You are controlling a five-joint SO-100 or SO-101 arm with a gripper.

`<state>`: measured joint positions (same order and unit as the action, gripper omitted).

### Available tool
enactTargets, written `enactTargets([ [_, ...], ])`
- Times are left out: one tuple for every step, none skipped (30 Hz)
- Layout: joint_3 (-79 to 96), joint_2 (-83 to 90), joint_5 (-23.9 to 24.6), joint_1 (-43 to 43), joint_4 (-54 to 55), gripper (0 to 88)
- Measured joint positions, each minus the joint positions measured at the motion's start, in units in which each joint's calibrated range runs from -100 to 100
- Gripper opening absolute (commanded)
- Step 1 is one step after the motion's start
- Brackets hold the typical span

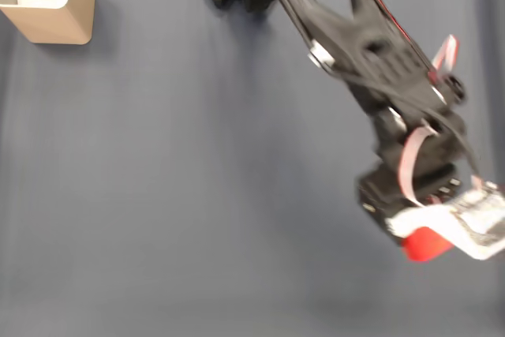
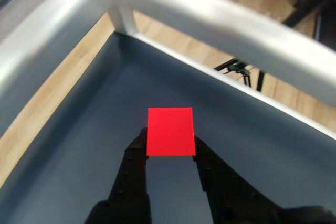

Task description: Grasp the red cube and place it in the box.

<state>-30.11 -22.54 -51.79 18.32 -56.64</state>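
box (image 1: pixel 49 12): far upper left on the dark bench (image 1: pixel 181 195), white filling inside | arm (image 1: pixel 355 45): reaches from top centre toward lower right | pincer (image 2: pixel 170 148): clamped on the red cube (image 2: pixel 170 131), lower right in fixed view, well apart from the box

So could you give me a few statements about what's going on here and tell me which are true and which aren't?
1. The gripper has the red cube between its fingers. True.
2. The red cube already lies in the box. False: it is at the gripper, far from the box in the fixed view.
3. The box sits at the top left corner of the fixed view. True.
4. The box holds green filling. False: the filling is white.
5. The table cover is dark blue-grey. True.
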Motion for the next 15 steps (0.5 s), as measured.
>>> enactTargets([
  [2.89,3.47,0.10,-1.11,-0.08,1.3],
  [5.61,6.60,0.20,-2.00,-0.08,1.4],
  [8.23,9.03,0.24,-2.97,-0.08,1.5],
  [10.49,11.20,0.24,-3.93,-0.08,1.6],
  [12.57,13.03,0.29,-4.75,-0.08,1.6],
  [14.20,14.59,0.44,-5.27,-0.08,1.7],
  [15.64,16.07,0.59,-6.08,-0.08,1.7],
  [16.73,17.37,0.63,-7.12,-0.08,1.8],
  [17.63,18.76,0.78,-8.09,-0.24,1.8],
  [18.35,20.06,0.78,-9.05,-0.48,1.8],
  [19.44,21.19,0.78,-10.24,-0.64,1.8],
  [20.16,22.32,0.78,-11.35,-0.72,1.8],
  [21.07,23.27,0.78,-12.69,-0.72,1.8],
  [22.15,24.32,0.78,-13.95,-0.72,1.8],
  [22.97,25.36,0.78,-15.06,-0.72,1.8],
])
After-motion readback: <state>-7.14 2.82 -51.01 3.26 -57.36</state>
